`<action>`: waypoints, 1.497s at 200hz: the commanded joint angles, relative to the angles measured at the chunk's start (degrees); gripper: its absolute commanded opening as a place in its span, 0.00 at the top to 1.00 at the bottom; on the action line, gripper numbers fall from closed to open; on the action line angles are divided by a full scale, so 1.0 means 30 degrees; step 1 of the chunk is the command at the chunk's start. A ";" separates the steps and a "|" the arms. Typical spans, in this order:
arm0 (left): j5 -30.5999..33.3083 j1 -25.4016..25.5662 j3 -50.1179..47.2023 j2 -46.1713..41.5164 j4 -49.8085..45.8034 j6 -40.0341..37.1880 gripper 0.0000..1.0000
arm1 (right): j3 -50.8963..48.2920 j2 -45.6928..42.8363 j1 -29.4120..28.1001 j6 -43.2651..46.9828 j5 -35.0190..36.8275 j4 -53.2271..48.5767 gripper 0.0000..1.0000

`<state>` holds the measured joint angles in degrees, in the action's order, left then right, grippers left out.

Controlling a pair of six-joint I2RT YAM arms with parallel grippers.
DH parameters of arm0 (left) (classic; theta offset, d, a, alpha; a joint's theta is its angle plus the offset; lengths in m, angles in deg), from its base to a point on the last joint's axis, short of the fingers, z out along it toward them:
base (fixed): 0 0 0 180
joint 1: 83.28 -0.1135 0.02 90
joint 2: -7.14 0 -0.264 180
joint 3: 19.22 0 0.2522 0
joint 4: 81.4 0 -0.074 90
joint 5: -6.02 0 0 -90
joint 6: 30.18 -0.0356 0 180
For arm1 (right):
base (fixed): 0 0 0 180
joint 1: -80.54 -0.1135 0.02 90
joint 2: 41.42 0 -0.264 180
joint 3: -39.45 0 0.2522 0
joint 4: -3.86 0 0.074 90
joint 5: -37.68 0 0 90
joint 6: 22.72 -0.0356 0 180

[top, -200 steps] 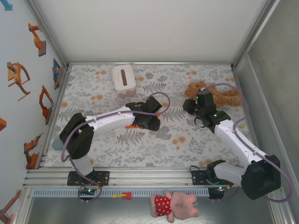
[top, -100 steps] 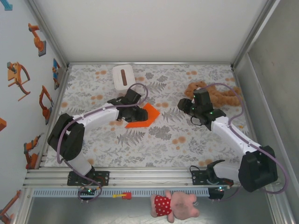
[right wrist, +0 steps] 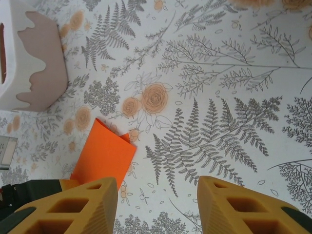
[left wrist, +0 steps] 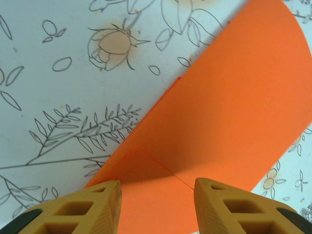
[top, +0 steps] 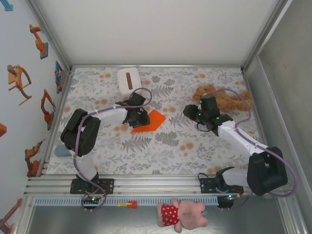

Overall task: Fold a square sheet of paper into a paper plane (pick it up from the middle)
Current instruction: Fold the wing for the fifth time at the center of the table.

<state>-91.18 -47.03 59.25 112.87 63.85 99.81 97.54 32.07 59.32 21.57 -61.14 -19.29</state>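
Observation:
The square sheet of paper [top: 150,122] is bright orange and lies folded on the flowered cloth, its layers lifting slightly at the right end. My left gripper [top: 140,119] stands over its left end. In the left wrist view the paper [left wrist: 229,97] shows a thin crease line and fills the gap between the spread fingers of the left gripper [left wrist: 157,187], which is open and grips nothing. My right gripper [top: 191,111] hovers to the paper's right, apart from it. In the right wrist view it [right wrist: 157,183] is open over bare cloth, with the paper [right wrist: 105,156] ahead on the left.
A white tissue box [top: 129,80] stands behind the left gripper and also appears in the right wrist view [right wrist: 29,63]. A tan plush toy [top: 224,98] lies behind the right arm. A pink plush toy [top: 183,214] sits below the front rail.
My left gripper has drawn back to the left end of the paper, uncovering most of the folded orange sheet. My right gripper has edged left towards the middle.

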 commanded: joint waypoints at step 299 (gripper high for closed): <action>-0.4629 -0.0169 -0.4695 0.0087 0.6954 1.0579 0.72 | -0.2067 0.8688 -0.4915 -0.9833 -0.2865 1.1857 0.74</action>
<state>-104.93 -47.36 46.90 111.78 88.52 130.80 90.46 57.12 45.03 -6.69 -69.97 12.82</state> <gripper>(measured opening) 0.282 0.275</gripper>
